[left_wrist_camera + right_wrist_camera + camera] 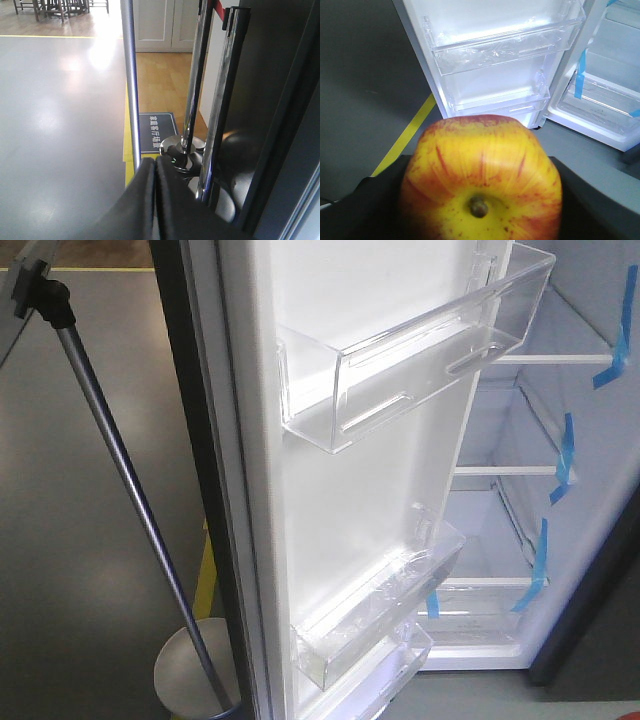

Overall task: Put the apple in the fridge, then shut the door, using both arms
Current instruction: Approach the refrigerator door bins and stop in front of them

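Apple (480,170): it is pinched in the right gripper (480,215), whose dark fingers (370,210) show on either side of it. The stem dimple faces the wrist camera, so the stem axis runs back along the gripper. The skin is yellow around the stem and streaked red toward the shoulder and flanks. It looks firm and unbruised.

The open fridge compartment (600,95) lies ahead of the apple and to its right, well apart from it. The door (485,75) stands open straight ahead, showing its white inner face and clear door bins (505,45). The coming move is judged to be a forward reach bearing right, past the door's edge. The right arm is the only arm placed for it.

The left gripper (155,167) has its fingers pressed together with nothing between them. It sits on the door's dark outer side (280,125), near a silver pole (129,85). From there it is judged well placed to push the door shut.
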Controlling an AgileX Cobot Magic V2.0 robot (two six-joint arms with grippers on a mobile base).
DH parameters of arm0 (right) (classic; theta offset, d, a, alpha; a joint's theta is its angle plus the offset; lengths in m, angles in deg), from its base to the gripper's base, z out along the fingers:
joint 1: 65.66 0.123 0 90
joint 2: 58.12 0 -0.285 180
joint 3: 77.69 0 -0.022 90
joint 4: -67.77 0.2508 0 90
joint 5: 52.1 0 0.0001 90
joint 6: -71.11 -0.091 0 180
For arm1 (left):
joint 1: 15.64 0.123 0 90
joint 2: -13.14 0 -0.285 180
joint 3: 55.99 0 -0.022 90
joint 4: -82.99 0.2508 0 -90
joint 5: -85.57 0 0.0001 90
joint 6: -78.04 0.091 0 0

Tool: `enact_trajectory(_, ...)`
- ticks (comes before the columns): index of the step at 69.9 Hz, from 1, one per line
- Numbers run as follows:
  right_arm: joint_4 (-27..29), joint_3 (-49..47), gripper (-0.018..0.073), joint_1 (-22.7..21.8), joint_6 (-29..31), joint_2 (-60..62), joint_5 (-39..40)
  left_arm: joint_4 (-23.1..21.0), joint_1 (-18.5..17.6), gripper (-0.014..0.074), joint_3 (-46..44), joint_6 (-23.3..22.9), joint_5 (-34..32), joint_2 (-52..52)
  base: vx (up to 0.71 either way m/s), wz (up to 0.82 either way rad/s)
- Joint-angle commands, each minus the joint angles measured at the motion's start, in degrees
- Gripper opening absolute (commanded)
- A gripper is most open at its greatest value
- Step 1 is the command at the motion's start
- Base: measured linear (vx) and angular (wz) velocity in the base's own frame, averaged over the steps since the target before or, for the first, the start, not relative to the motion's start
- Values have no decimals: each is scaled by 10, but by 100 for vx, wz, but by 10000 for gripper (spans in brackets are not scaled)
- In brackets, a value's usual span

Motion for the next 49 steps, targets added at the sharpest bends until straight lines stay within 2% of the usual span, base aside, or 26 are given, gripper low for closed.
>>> enact_trajectory(1,5,-15,381,-1,2,-5,37,0,-2,-6,-18,-5,-36,3,0,0)
enact_trajectory(49,5,-15,381,-1,2,-5,37,0,-2,-6,-18,-5,-36,3,0,0)
